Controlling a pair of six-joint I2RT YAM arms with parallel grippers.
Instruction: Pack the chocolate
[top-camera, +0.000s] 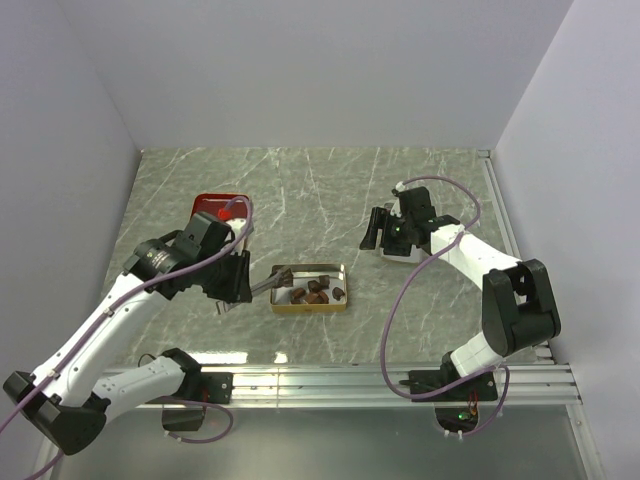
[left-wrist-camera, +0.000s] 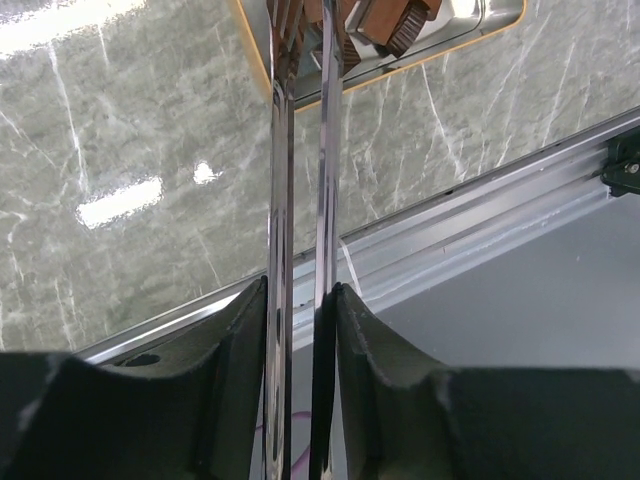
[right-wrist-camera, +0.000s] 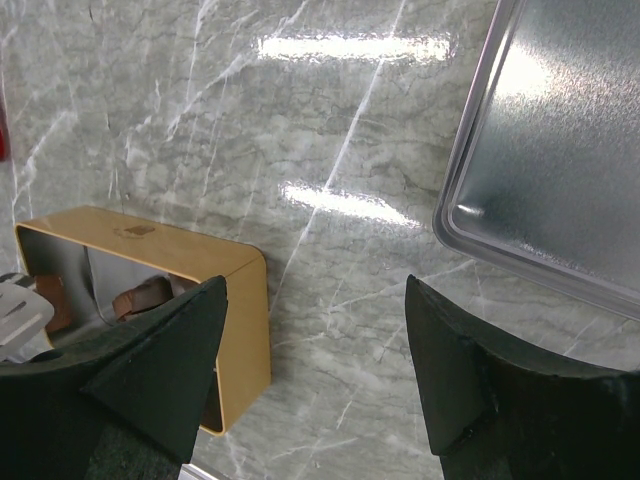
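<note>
Several dark brown chocolate lumps (top-camera: 318, 290) lie in a small gold tin (top-camera: 310, 306) mid-table. My left gripper (top-camera: 238, 282) is shut on metal tongs (top-camera: 262, 287). The tong tips reach into the tin's left end, at a chocolate (top-camera: 284, 272). In the left wrist view the tongs (left-wrist-camera: 300, 180) run up from my gripper (left-wrist-camera: 300, 300) to chocolates (left-wrist-camera: 390, 20) in the tin (left-wrist-camera: 430, 60). My right gripper (top-camera: 376, 232) is open and empty, low over the table right of the tin. Its view (right-wrist-camera: 315, 290) shows the gold tin (right-wrist-camera: 190, 262) and a chocolate (right-wrist-camera: 140, 298) inside.
A red tin (top-camera: 213, 204) lies behind my left arm. A silver lid (right-wrist-camera: 560, 150) lies flat by my right gripper, mostly under the arm in the top view (top-camera: 402, 254). An aluminium rail (top-camera: 400, 380) runs along the near table edge.
</note>
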